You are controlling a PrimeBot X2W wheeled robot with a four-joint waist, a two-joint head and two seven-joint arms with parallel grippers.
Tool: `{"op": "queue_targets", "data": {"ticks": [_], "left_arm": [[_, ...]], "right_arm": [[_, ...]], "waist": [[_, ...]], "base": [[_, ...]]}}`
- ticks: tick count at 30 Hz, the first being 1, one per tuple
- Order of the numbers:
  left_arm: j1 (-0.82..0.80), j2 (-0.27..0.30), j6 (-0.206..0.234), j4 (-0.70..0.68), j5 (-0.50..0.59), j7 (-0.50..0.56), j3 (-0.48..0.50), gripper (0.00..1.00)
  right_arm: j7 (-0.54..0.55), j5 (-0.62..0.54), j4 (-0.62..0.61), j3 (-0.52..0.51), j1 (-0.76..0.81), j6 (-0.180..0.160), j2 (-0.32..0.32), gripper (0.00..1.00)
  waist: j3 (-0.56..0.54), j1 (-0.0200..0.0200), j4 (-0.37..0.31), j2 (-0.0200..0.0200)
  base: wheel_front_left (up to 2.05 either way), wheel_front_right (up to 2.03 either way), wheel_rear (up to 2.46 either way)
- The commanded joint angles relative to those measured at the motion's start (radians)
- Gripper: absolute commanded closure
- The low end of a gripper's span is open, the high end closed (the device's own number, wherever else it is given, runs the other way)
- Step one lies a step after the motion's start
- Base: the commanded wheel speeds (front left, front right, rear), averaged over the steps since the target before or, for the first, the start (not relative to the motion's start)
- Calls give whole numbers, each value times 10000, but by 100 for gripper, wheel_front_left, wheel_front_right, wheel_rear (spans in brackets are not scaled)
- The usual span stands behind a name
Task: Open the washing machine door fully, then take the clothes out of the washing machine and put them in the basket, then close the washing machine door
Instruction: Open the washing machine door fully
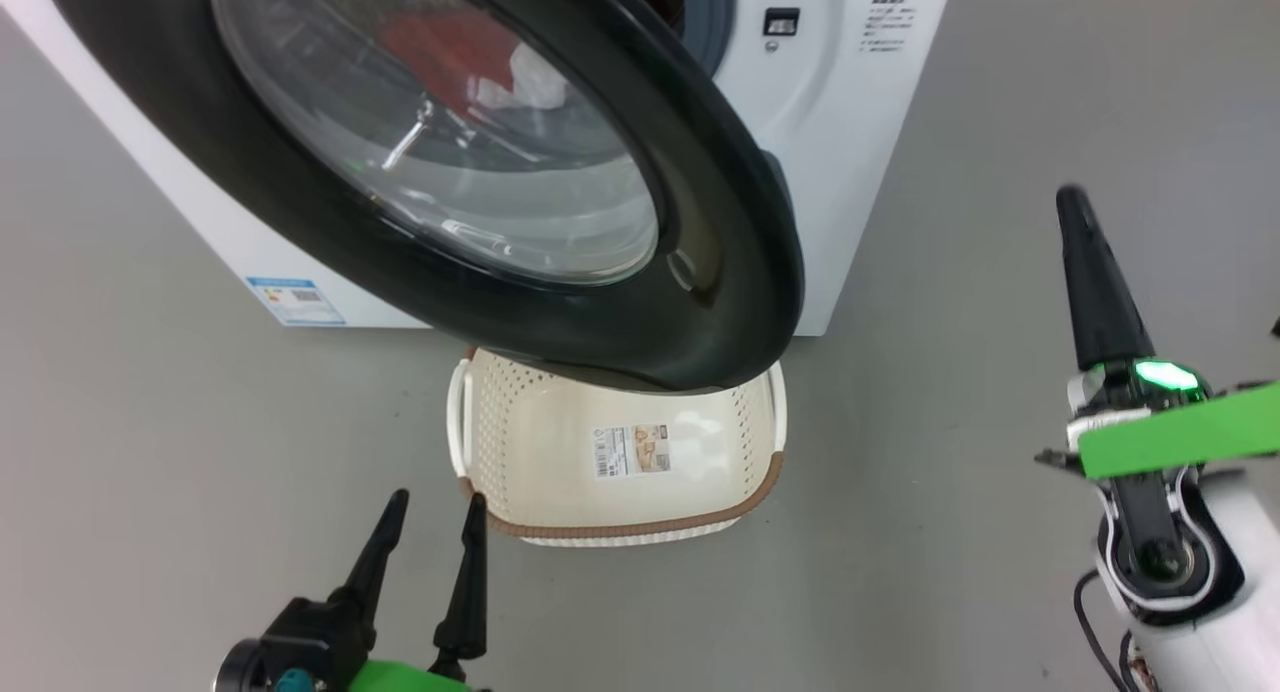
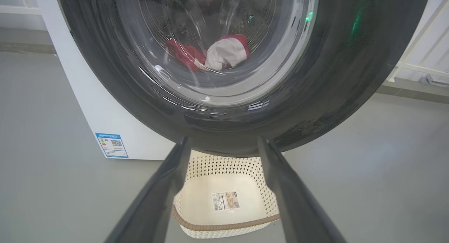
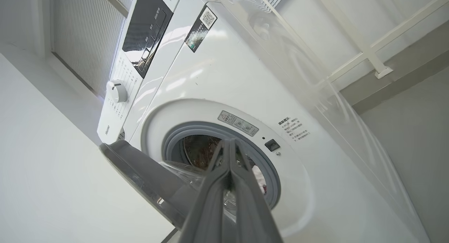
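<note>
On the floor (image 1: 150,472) just in front of the washing machine (image 1: 850,122), the basket (image 1: 500,422) sits empty, its far end hidden beneath the washing machine door (image 1: 520,302), which stands partly open and hangs out over it. Through the door's glass bowl (image 1: 450,142) the clothes (image 2: 224,55) lie in the drum (image 3: 198,150). The right end effector (image 1: 1071,198) is raised at the right, well apart from the door, its two fingers pressed together on nothing; the left end effector (image 1: 437,497) hovers well above the basket's height in front of the door, fingers spread and empty. The step in hand looks to be finishing the door's swing. Since the latch (image 1: 781,21) sits on the machine's right, the hinge should be on the left, so the closed right fingers would do best hooked behind the door's free right edge, pressing on the black rim (image 1: 730,252) rather than the glass, and following the arc leftward. The left arm probably needs to draw back out of the door's path.
</note>
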Motion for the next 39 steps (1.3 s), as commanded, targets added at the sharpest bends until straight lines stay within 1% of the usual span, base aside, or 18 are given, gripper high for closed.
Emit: {"op": "queue_targets", "data": {"ticks": [1,4,6,7,8,10,13,16,25,29,33,39], "left_arm": [[-329,87,92,-287,-68,-122,228,0],[-374,87,125,-308,-117,-122,63,0],[-418,87,138,-314,-154,-122,-34,0],[-418,87,138,-314,-154,-122,-34,0],[-446,87,146,-317,-176,-122,-79,0],[-501,87,179,-327,-247,-122,-152,0],[-599,87,225,-369,-375,-122,-285,0],[-685,87,284,-414,-470,-122,-424,0],[-904,87,429,-524,-695,-122,-837,0],[-968,87,484,-553,-779,-122,-966,0],[-993,87,529,-568,-864,-122,-1060,0],[-977,87,570,-571,-939,-122,-1150,0]], "right_arm": [[-63,386,-226,346,-376,77,-176,100],[2,1729,-157,1016,-836,77,-489,100],[416,2524,-147,1425,-1141,77,-714,100],[416,2524,-147,1425,-1141,77,-714,100],[583,2887,-109,1496,-1262,77,-781,100],[1256,3846,18,1544,-1482,77,-764,100],[2517,4806,280,1460,-1766,77,-807,100],[3612,5392,548,1097,-2008,77,-745,100],[6583,6343,1655,32,-2485,77,-398,100],[7634,6560,2158,-303,-2699,77,-261,100],[8340,6573,2474,-595,-2850,77,-116,100],[8939,6300,2697,-895,-2858,77,146,100]], "waist": [[132,0,154,0],[232,0,317,0],[320,0,423,0],[320,0,423,0],[367,0,475,0],[451,0,560,0],[619,0,718,0],[771,0,853,0],[1156,0,1199,0],[1237,0,1318,0],[1254,0,1433,0],[1161,0,1591,0]], "base": [[0,0,0],[0,0,0],[0,0,0],[0,0,0],[0,0,0],[0,0,0],[0,0,0],[0,0,0],[0,0,0],[0,0,0],[0,0,0],[0,0,0]]}}
